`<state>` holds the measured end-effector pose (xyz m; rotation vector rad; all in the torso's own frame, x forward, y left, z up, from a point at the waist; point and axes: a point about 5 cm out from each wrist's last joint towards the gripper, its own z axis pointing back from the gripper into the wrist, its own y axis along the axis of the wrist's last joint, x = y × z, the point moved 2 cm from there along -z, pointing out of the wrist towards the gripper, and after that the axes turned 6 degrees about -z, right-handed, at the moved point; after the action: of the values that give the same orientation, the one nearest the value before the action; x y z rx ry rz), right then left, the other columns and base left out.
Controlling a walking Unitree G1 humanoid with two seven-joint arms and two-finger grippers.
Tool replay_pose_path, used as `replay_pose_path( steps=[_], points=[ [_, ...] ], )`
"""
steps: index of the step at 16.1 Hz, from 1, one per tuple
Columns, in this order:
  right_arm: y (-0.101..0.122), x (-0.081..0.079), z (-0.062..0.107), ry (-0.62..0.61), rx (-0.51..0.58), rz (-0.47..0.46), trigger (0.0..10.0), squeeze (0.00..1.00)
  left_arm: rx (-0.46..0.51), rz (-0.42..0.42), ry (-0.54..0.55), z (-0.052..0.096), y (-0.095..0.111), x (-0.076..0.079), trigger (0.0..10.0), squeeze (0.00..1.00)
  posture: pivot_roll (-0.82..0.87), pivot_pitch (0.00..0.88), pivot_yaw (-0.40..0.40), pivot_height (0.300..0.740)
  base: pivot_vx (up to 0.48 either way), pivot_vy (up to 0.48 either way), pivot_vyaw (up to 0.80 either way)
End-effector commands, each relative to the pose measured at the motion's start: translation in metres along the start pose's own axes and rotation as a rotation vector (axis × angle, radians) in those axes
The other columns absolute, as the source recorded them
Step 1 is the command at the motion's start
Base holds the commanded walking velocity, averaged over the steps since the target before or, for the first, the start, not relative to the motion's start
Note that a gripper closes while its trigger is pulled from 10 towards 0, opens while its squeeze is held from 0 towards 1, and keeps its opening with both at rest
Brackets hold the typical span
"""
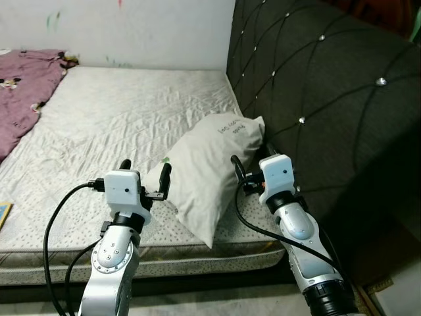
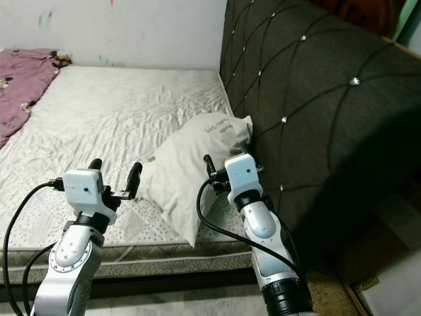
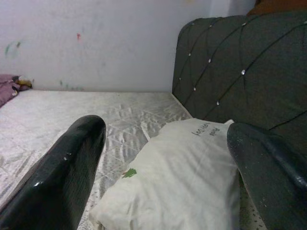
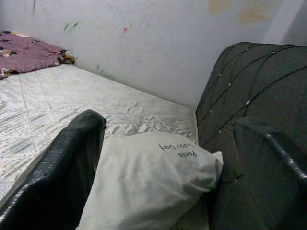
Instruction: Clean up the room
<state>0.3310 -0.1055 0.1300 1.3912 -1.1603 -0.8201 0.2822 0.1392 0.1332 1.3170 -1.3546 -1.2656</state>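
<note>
The left hand [image 1: 145, 172] is raised over the near edge of the bed, fingers spread wide and holding nothing; the gap between them faces the pillow [image 1: 209, 172], which lies just ahead of it and toward the right hand, near the closer finger but, as far as I can tell, not touching; that wide spread looks meant to take in the pillow's soft bulk rather than a thin edge. The right hand [image 1: 248, 164] is up at about the same height on the pillow's other flank, its fingers likewise parted wide and empty in the right wrist view; the pillow sits between the two hands, so the pair seem set to flank it from both sides, a sensible pose for something limp that one hand would only bunch.

Outward from the hands, the pillow leans with its far end against the dark quilted headboard [image 1: 316, 99] beyond the right hand, its near corner hanging toward the mattress [image 1: 118, 112] edge; it probably wants straightening. Well beyond the left hand, at the far corner, lies a purple blanket [image 1: 26, 85], crumpled, likely another item to tidy.
</note>
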Motion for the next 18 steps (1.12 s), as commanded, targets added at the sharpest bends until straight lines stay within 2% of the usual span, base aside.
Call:
replay_pose_path(
  steps=[1, 11, 18],
  points=[
    [0.005, 0.001, -0.004, 0.006, 0.018, 0.013, 10.0, 0.00, 0.014, 0.001, -0.012, -0.001, 0.003, 0.002, 10.0, 0.00, -0.03, 0.029, -0.053, 0.740, 0.398, 0.000, 0.00],
    [0.004, 0.002, -0.004, 0.013, 0.020, 0.038, 10.0, 0.00, 0.006, 0.015, -0.008, -0.002, 0.002, 0.004, 10.0, 0.00, -0.03, 0.027, -0.050, 0.740, 0.358, 0.000, 0.00],
    [0.002, 0.006, 0.000, 0.025, 0.006, -0.026, 10.0, 0.00, -0.045, -0.037, 0.103, 0.008, -0.008, -0.017, 10.0, 0.00, -0.02, 0.024, -0.054, 0.740, 0.000, 0.000, 0.00]
  ],
)
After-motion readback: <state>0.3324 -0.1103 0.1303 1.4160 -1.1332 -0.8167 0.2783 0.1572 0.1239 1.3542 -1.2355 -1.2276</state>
